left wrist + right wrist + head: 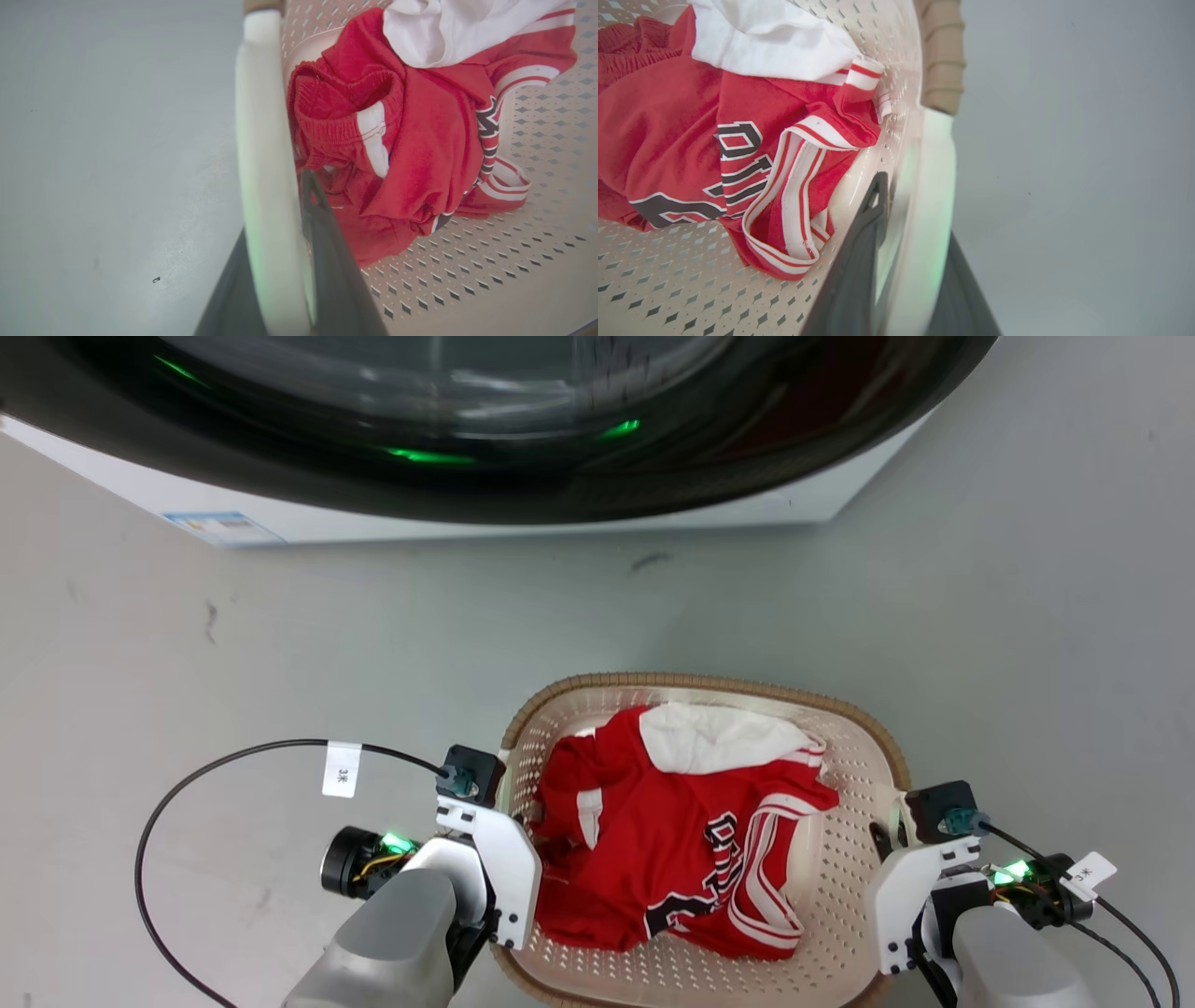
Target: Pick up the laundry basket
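laundry basket [840,859] on floor [280,644] before washing machine [523,518], squarely between both arms. left pincer [275,224] clamps left handle [261,116], right pincer [915,210] clamps right handle [934,163]. an even, level lift looks right.

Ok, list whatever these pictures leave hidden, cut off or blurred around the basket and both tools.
- Head view: near rim of the laundry basket, cut off by the bottom edge.
- Left wrist view: whether the left tool clamps the white handle; too close and blurred.
- Right wrist view: the same for the right tool.
- Head view: the washing machine, cut off by the top edge.
- Lettering on the red jersey, lost in folds.
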Available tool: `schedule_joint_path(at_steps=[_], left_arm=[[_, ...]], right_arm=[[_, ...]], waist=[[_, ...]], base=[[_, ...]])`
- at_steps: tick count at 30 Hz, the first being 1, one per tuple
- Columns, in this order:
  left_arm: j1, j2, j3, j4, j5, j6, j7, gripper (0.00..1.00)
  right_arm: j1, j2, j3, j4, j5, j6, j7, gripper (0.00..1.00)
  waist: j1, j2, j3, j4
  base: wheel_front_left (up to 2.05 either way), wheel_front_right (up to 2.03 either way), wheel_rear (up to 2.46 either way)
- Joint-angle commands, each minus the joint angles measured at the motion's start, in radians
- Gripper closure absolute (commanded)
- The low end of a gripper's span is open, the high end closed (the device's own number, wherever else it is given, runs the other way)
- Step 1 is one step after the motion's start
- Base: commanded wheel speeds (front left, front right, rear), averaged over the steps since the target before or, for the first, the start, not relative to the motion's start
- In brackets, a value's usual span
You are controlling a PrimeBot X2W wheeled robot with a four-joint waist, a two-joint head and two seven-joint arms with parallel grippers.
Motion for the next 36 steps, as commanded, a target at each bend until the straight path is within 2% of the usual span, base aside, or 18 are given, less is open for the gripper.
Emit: schedule_joint_path(at_steps=[1, 8, 20, 36], left_arm=[[0.015, -0.01, -0.019, -0.01, -0.013, -0.01, 0.016, 1.0], [0.03, -0.01, -0.065, -0.012, -0.082, -0.011, 0.097, 1.0], [0.034, 0.037, -0.15, -0.065, -0.204, -0.011, 0.247, 1.0], [0.004, 0.096, -0.261, -0.129, -0.35, -0.011, 0.426, 1.0]], right_arm=[[0.009, 0.002, 0.027, 0.002, 0.008, 0.0, 0.004, 1.0], [0.025, 0.005, 0.128, 0.011, 0.074, 0.001, 0.067, 1.0], [0.044, 0.007, 0.352, 0.003, 0.268, 0.002, 0.227, 1.0], [0.027, 0.011, 0.602, -0.048, 0.498, 0.006, 0.444, 1.0]], waist=[[0.0001, 0.0, -0.061, 0.019], [0.0001, 0.0, -0.159, 0.04], [0.0001, 0.0, -0.324, 0.052], [0.0001, 0.0, -0.475, 0.054]], base=[[0.0, 0.0, 0.0], [0.0, 0.0, 0.0], [0.0, 0.0, 0.0], [0.0, 0.0, 0.0]])
